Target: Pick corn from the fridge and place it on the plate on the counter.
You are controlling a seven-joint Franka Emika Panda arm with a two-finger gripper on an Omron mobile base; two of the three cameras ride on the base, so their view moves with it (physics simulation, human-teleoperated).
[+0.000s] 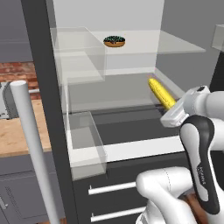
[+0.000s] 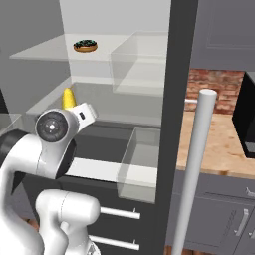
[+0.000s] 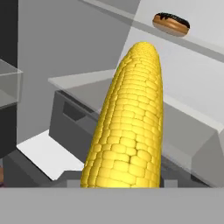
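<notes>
**A:** Corn [image 3: 127,127] first: where is it? I see it as a long yellow cob running up the middle of the hand view, very close to the camera.

**B:** Inside the fridge [image 1: 43,87], over the middle glass shelf, toward the right-hand wall in the left base view. Its near end disappears behind the white hand of the arm, so the pincer [image 1: 168,114] is right at that end.

**A:** Clamped on it?

**B:** I cannot tell. The fingertips are hidden in every view, and the cob blocks them in the hand view. Lying along the camera's line of sight like that would fit a grasp at the cob's end, but that is a judgement only.

**A:** Is it resting on the shelf or lifted?

**B:** Also unclear; it sits low over the glass, slanting outward toward the arm.

**A:** What else is around it?

**B:** A doughnut [image 1: 114,41] on the shelf above, well apart from the cob. The fridge door stands wide open, its bar handle [image 1: 33,148] in the foreground, which leaves a free path outward. The wooden counter [image 2: 219,144] lies beyond the door, where the cob must end up.
</notes>
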